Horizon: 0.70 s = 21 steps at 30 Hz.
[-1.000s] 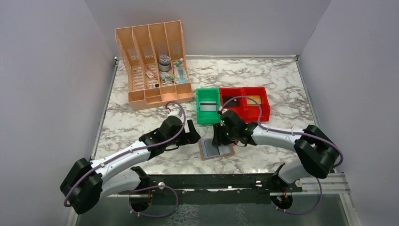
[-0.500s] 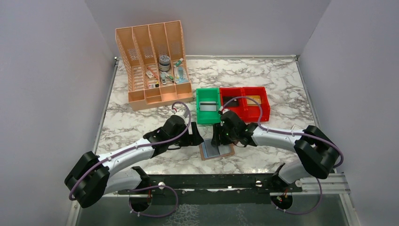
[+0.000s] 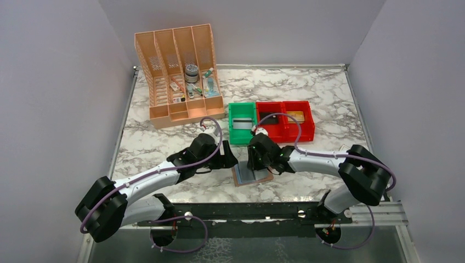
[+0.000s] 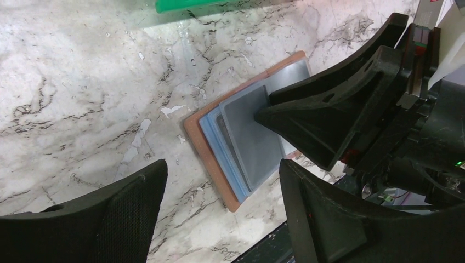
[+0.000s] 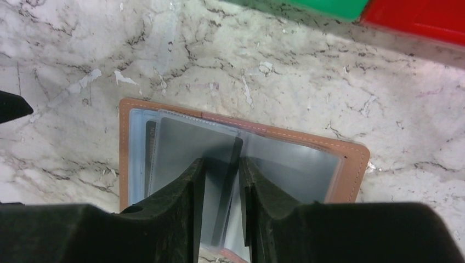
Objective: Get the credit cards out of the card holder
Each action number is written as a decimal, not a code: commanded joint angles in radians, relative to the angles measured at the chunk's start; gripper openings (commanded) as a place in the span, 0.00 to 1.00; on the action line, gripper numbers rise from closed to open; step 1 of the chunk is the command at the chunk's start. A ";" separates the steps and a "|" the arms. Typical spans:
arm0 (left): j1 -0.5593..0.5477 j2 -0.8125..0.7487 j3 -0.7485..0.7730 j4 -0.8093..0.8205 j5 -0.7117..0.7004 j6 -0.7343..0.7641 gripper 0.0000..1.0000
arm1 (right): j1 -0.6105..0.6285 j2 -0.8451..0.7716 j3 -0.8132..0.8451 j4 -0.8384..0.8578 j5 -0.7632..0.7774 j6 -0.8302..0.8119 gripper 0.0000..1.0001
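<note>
The card holder (image 3: 249,176) lies open on the marble near the front edge, its brown rim (image 5: 351,164) framing a blue-grey pocketed inside. My right gripper (image 3: 253,161) reaches down into it. Its jaws stand a narrow gap apart over the dark stripe of a grey credit card (image 5: 233,164), which lies flat in its clear pocket. In the left wrist view a right fingertip (image 4: 263,115) rests on a grey leaf of the holder (image 4: 205,153). My left gripper (image 4: 222,219) is open just left of the holder, holding nothing. In the top view the left gripper (image 3: 227,159) nearly meets the right one.
A green bin (image 3: 242,123) and two joined red bins (image 3: 285,118) stand just behind the holder, each with flat items inside. An orange file organiser (image 3: 178,71) holding small items is at the back left. The metal rail (image 3: 247,211) runs along the front edge.
My left gripper has moved right, up to the holder, and narrowed a little. The right gripper's jaws have come closer together over the card and shifted slightly left.
</note>
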<state>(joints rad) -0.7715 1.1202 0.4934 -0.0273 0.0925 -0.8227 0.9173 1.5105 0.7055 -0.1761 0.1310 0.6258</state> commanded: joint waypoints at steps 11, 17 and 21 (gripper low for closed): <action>-0.006 0.025 -0.010 0.114 0.115 0.000 0.67 | -0.134 0.028 -0.239 0.201 -0.198 0.078 0.01; -0.041 0.090 0.006 0.184 0.155 -0.004 0.64 | -0.257 0.068 -0.315 0.342 -0.377 0.087 0.01; -0.079 0.139 0.011 0.241 0.153 -0.028 0.61 | -0.264 0.088 -0.319 0.363 -0.395 0.087 0.01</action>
<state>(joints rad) -0.8188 1.2224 0.4934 0.1207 0.2104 -0.8310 0.6674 1.5211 0.4515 0.3088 -0.2638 0.7490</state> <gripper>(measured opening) 0.625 0.015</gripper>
